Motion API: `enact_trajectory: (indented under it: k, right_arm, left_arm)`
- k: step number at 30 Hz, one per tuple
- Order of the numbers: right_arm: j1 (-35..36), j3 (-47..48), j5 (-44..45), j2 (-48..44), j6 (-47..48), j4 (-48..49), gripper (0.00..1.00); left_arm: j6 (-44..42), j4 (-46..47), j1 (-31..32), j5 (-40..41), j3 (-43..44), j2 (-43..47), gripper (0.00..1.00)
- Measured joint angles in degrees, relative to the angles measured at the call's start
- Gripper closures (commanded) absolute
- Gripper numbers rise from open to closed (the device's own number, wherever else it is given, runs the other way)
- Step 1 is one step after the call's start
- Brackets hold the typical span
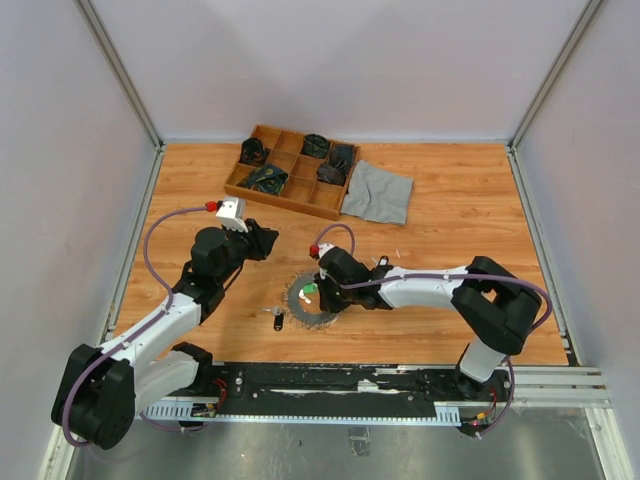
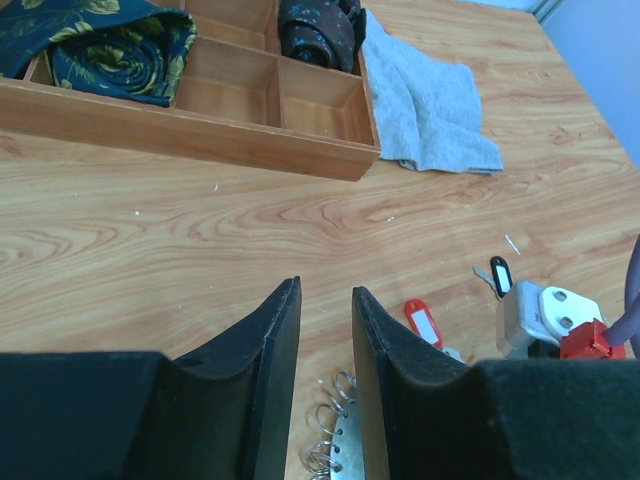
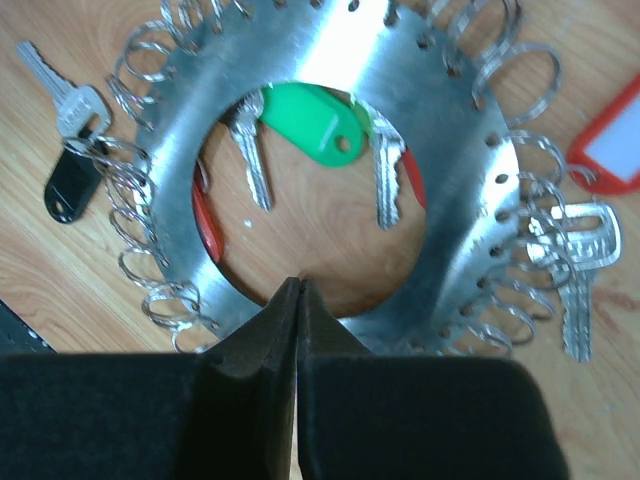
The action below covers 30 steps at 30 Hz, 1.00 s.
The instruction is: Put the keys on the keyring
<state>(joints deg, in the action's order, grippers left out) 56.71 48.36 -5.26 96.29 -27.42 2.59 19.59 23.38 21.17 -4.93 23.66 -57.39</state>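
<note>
The keyring (image 3: pixel 470 200) is a flat silver disc with a round hole and small wire loops round its rim; it lies on the table (image 1: pixel 310 300). A key with a green tag (image 3: pixel 310 125) and two silver keys lie in its hole. A black-tagged key (image 3: pixel 70 185) sits at its left rim, and a silver key (image 3: pixel 585 260) hangs on its right loops. My right gripper (image 3: pixel 300 285) is shut, tips over the ring's inner near edge. My left gripper (image 2: pixel 325 295) is open and empty, held well clear of the ring.
A red tag (image 2: pixel 423 322) and a second black-tagged key (image 2: pixel 500 275) lie loose beside the right wrist (image 2: pixel 545 315). A wooden compartment tray (image 1: pixel 290 170) with dark rolled cloths stands at the back, with a grey cloth (image 1: pixel 380 192) to its right.
</note>
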Motion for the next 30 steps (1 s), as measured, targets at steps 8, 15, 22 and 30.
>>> enact_trajectory:
  k: [8,15,22,30]
  right_arm:
    - [-0.04,-2.93,3.34,-6.47,-1.38,-11.28,0.96]
    - [-6.19,-7.63,6.16,-13.79,-2.27,-19.56,0.92]
    - [-15.45,-8.52,8.92,-15.87,-0.98,-22.67,0.83]
    - [-18.99,-5.73,7.67,-12.28,5.16,-20.26,0.86]
  left_arm:
    - [-0.04,-0.02,0.0,0.37,0.0,0.0,0.67]
    - [-0.09,-0.04,0.0,0.42,0.0,-0.31,0.67]
    - [-0.26,-0.04,0.0,0.76,0.0,-1.27,0.67]
    - [-0.44,-0.15,0.0,1.01,0.0,-2.03,0.67]
